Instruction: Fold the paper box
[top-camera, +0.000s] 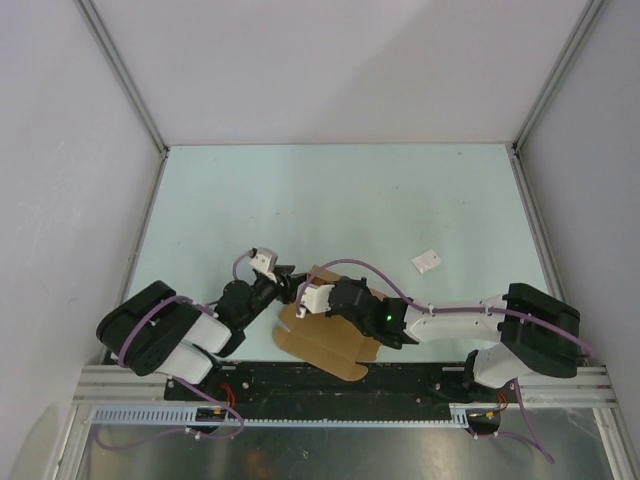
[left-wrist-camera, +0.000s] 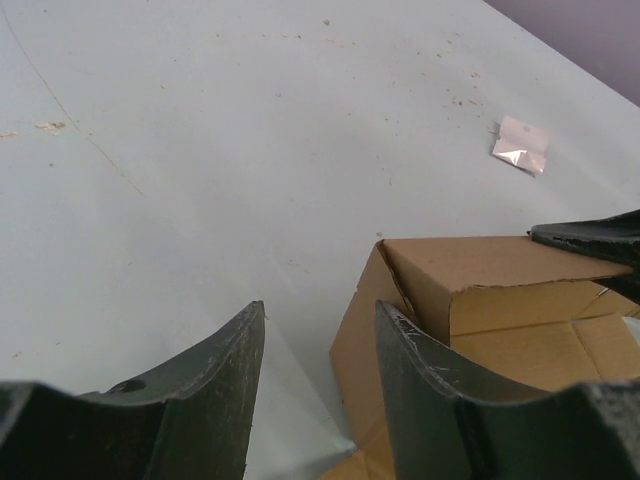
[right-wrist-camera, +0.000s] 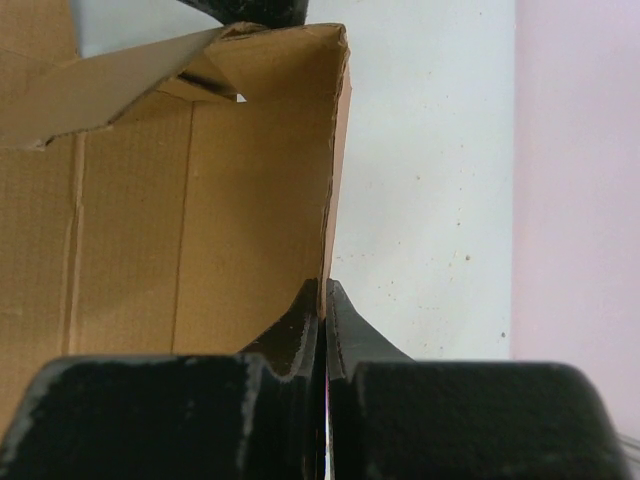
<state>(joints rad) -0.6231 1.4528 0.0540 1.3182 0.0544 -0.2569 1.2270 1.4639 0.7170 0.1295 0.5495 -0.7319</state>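
Observation:
The paper box (top-camera: 322, 343) is tan cardboard, partly raised, lying near the table's front edge between the two arms. My right gripper (top-camera: 314, 297) is shut on the top edge of one upright wall; in the right wrist view its fingertips (right-wrist-camera: 325, 297) pinch that thin wall of the paper box (right-wrist-camera: 200, 220). My left gripper (top-camera: 286, 272) stands just left of the box. In the left wrist view the left gripper (left-wrist-camera: 318, 325) is open, and a corner wall of the box (left-wrist-camera: 470, 285) rises beside its right finger (left-wrist-camera: 425, 375) with bare table between the fingers.
A small white scrap (top-camera: 427, 261) lies on the pale table to the right of the box, also seen in the left wrist view as the shiny scrap (left-wrist-camera: 521, 146). White walls with metal rails (top-camera: 125, 80) close in the table on three sides.

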